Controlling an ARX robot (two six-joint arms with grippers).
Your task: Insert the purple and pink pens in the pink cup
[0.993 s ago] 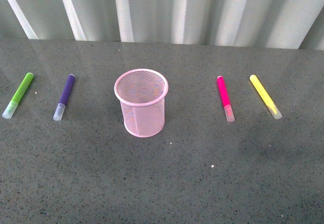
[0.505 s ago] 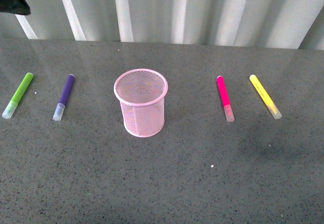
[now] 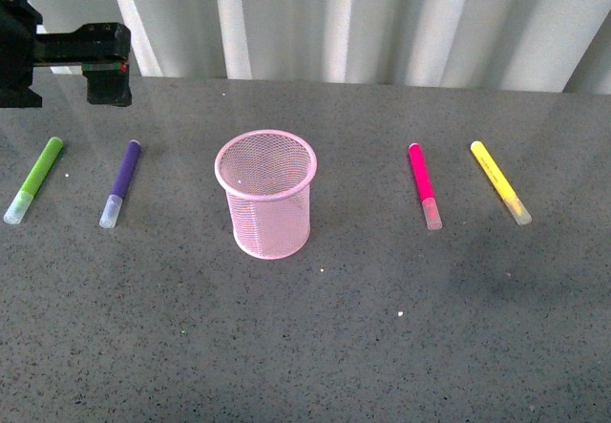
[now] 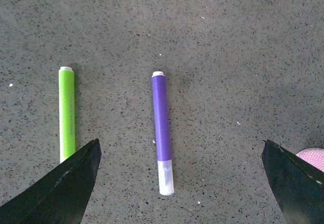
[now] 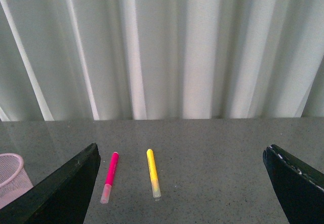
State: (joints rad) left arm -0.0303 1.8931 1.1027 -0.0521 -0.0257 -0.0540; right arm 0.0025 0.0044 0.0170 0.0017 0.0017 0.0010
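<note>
The items lie in one row on the dark grey speckled surface (image 3: 382,347). Furthest left is a lime-green marker (image 3: 36,177), which is not required. Just beside it lies the dark purple pen (image 3: 122,179), its clear cap toward the robot. The light pink wire-mesh cup (image 3: 265,194) stands upright at centre and appears empty. To its right lies the magenta-pink pen (image 3: 423,182), also clear-capped, then a yellow marker (image 3: 499,180), which is not required. Both task pens lie flat, well apart from the cup.

Handling, as judged: each pen is light, rigid, smooth plastic and liable to roll. Grasp across the barrel near mid-length, not on the cap, which may slip off. The mesh cup is light and may tip if a pen strikes its rim.

The left end effector (image 4: 179,144) has its fingers spread wide. It holds and touches nothing, and it hangs above the purple pen. The right end effector (image 5: 180,147) is likewise spread wide and empty, clear of the surface, with the pink pen and yellow marker ahead of it.
</note>
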